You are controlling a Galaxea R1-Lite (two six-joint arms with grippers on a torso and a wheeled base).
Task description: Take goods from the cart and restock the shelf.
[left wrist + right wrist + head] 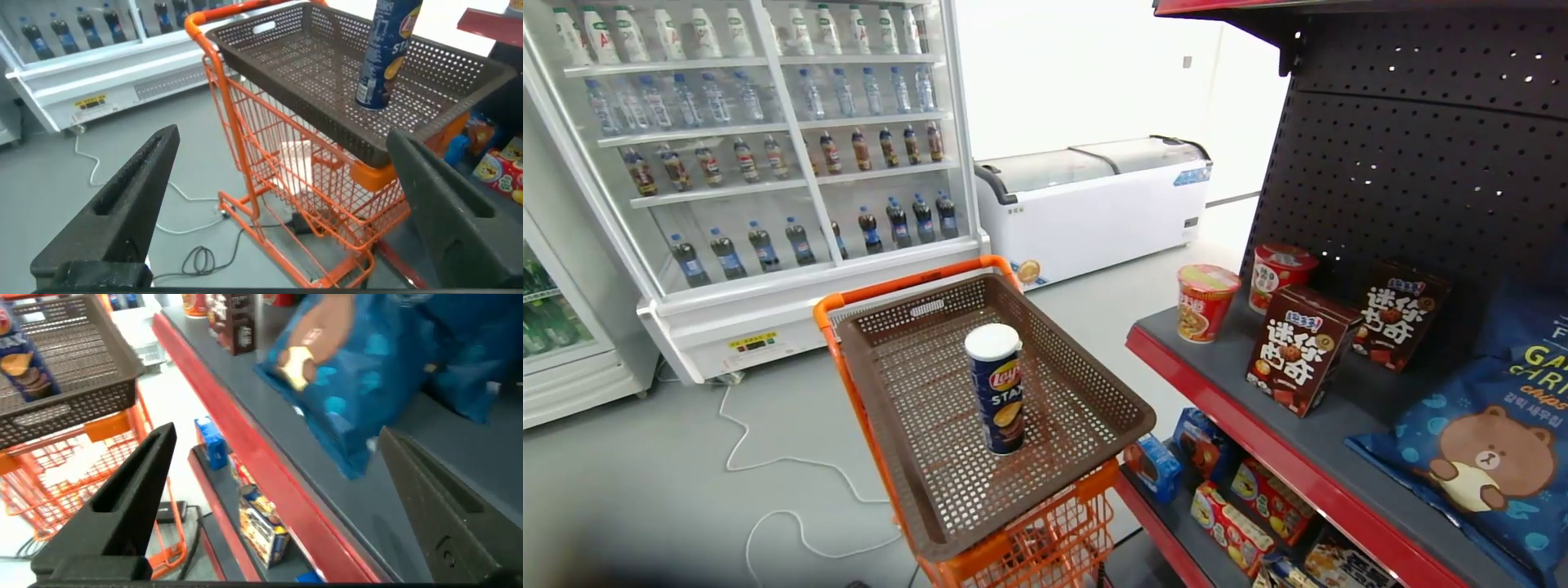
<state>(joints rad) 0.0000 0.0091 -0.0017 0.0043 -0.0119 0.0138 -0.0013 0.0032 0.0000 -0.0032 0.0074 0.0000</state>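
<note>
The left gripper (282, 139) and right gripper (279, 437) are hanging wide open while that tall navy chips can (995, 392) with a white lid is standing upright in the brown basket (915, 392).

Matte black jaws, long tapered wedges, shallow recessed slots

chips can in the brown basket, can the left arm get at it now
Probably yes. The chips can stands upright and alone in the brown basket, nothing over it. The left gripper is open but sits lower, beside the cart, so it must clear the basket's rim.
</note>
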